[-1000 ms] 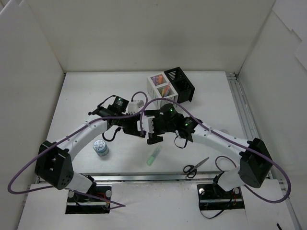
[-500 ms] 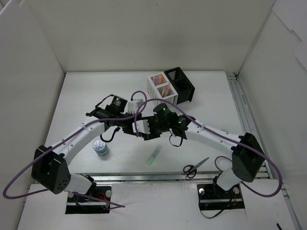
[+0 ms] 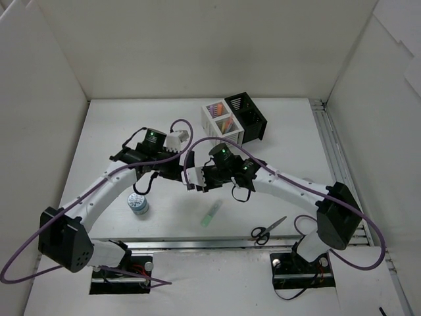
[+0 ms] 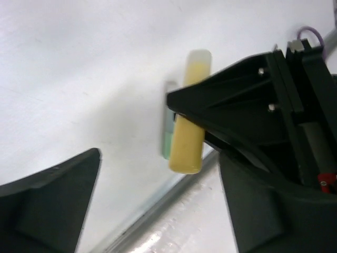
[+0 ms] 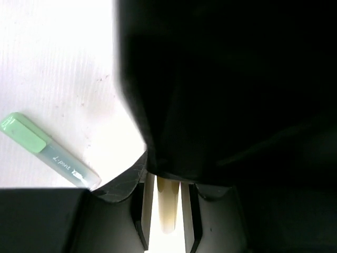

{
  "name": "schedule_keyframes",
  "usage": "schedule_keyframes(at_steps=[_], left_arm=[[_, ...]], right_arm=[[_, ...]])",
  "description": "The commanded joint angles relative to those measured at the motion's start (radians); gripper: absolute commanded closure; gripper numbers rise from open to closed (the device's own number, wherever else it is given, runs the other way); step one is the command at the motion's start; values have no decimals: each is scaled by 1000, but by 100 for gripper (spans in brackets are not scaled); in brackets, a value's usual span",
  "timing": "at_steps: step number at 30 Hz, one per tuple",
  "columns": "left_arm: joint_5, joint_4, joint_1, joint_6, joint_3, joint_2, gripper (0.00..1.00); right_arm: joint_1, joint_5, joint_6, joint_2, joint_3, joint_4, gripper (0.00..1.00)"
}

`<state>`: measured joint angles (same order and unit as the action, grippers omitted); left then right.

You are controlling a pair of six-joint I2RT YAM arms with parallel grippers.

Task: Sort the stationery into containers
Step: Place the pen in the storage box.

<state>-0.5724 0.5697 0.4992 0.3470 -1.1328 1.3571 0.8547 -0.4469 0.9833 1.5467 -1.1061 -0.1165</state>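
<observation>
A yellow marker [image 4: 189, 121] hangs above the table, pinched between the black fingers of my right gripper [image 5: 167, 211], which is shut on it. My left gripper [image 4: 158, 211] faces it from close by, jaws spread wide and holding nothing. In the top view the two grippers meet at mid-table, left [image 3: 172, 172] and right [image 3: 195, 179]. A green marker [image 3: 210, 214] lies on the table below them. The white container [image 3: 222, 122] holds coloured markers, and the black container [image 3: 247, 117] stands joined to it. Black-handled scissors [image 3: 268, 229] and a small dotted jar [image 3: 138, 204] lie near the front.
White walls enclose the table on three sides. A metal rail [image 3: 197, 242] runs along the front edge and another [image 3: 329, 151] along the right side. Purple cables loop over both arms.
The right gripper has closed on the yellow marker. The left gripper has opened, let go of it, and drawn back a little to the left.
</observation>
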Motion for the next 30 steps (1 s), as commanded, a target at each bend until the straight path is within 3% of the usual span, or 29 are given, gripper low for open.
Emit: schedule_keyframes(at_steps=[1, 5, 9, 14, 17, 20, 30], left_arm=[[-69, -79, -13, -6, -71, -116, 1], [-41, -96, -99, -6, -62, -180, 0], [15, -123, -192, 15, -1, -272, 1], [74, -168, -270, 38, 82, -371, 0], [115, -201, -271, 43, 137, -427, 0], [138, -209, -271, 55, 188, -452, 0], [151, -218, -271, 50, 266, -424, 0]], right_arm=[[-41, 27, -54, -13, -51, 110, 100], [-118, -12, -129, -37, 0, 283, 100], [-213, 8, -343, -48, 43, 541, 100], [-342, 34, -625, 35, -86, 693, 100], [-378, 181, -731, 127, -208, 735, 100], [-404, 232, -793, 231, -339, 736, 100], [-437, 227, -840, 559, -666, 762, 92]])
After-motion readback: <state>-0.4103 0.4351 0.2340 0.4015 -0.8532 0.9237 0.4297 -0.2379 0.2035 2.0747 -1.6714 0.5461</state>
